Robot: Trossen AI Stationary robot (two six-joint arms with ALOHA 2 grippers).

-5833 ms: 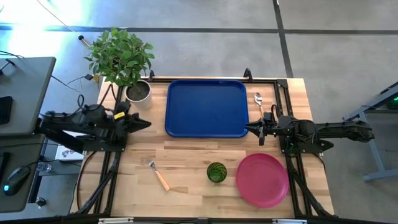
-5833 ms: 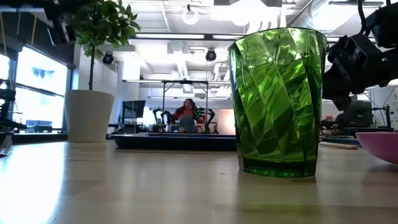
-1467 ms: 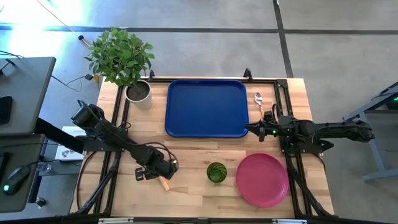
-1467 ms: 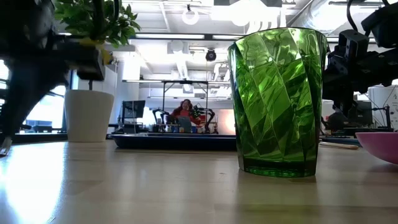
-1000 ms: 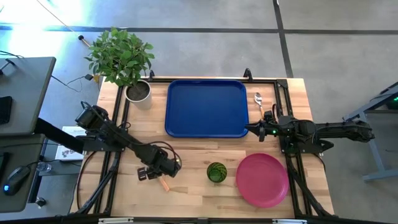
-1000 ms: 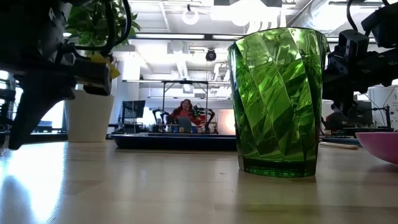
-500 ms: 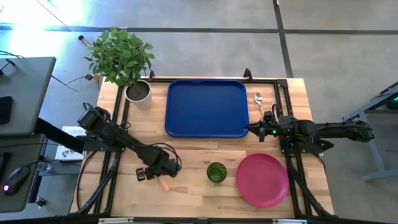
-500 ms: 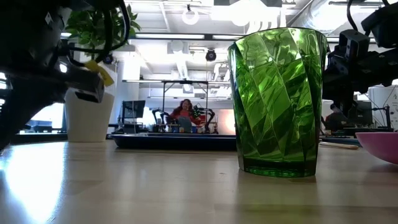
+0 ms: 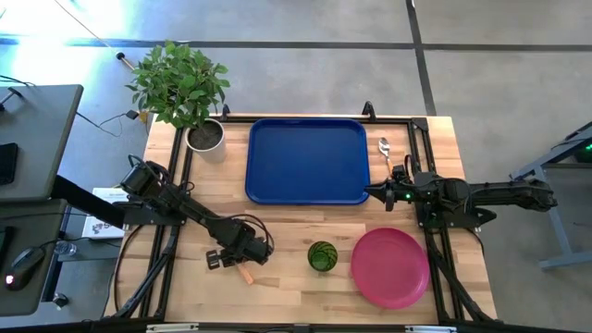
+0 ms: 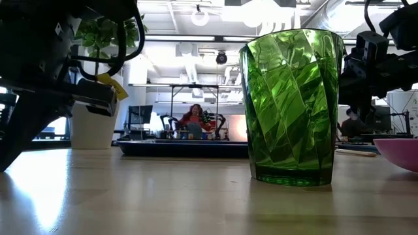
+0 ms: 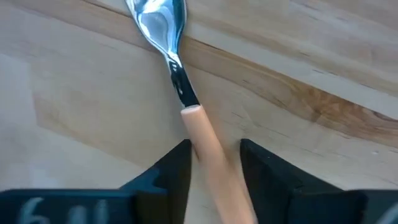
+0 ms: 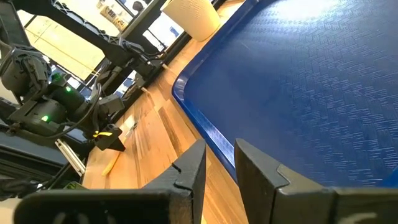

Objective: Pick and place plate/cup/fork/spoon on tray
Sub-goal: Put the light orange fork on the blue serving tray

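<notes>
Open left gripper (image 11: 214,144) fingers straddle the fork (image 11: 200,124) handle near the table's front edge (not clamped). Beside it stand the cup (image 9: 322,256) and plate (image 9: 390,267). Farther back, the right gripper (image 9: 372,193) hovers, slightly parted, at the tray (image 9: 307,159) edge.

The plate (image 10: 400,153) is cut by the low view's edge, the utensil's head by the left wrist view's.

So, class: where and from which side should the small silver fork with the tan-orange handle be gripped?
Grip the fork's handle, from straight above: it lies flat on the wooden table, the handle thicker than its thin metal neck. The open left gripper straddles it there.
</notes>
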